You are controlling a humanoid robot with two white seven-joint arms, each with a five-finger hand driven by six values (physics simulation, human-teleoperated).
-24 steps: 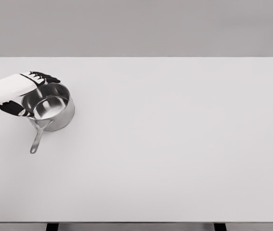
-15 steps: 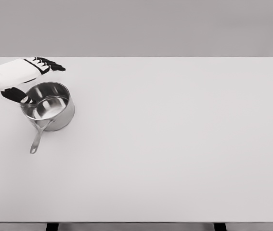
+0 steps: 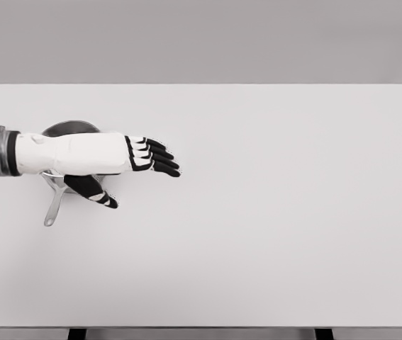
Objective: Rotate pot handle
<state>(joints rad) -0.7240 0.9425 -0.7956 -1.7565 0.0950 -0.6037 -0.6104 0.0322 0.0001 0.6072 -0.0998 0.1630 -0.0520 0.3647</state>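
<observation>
**Operator:** I see the left hand [image 3: 108, 161] entering from the table's [image 3: 271, 234] left edge, extended flat above the pot [image 3: 69, 129]. The fingers [image 3: 154, 157] are straight and spread, pointing toward the right edge; the thumb [image 3: 93, 190] angles down toward the near edge. The hand grips nothing.

**Supervisor:** Location of the pot?

**Operator:** Near the left edge, closer to the far-left corner than to the near one. The forearm covers most of it — only the far rim shows above the arm, plus part of the wall below it.

**Supervisor:** And the handle?

**Operator:** The handle [image 3: 54, 207] projects from the pot's near side, below the forearm. Its long axis runs toward the near edge, slanting slightly to the left. The free end lies nearer the left edge than the thumb does.

**Supervisor:** So which way is the handle from the hand?

**Operator:** Behind and below the palm, on the wrist side. I judge that the hand overshoots the handle; the fingertips sit well to the right of it. The thumb is the nearest digit, just beside the handle's root — I cannot tell whether it touches.

**Supervisor:** The right arm?

**Operator:** Not visible. The left hand is the only candidate.
</observation>
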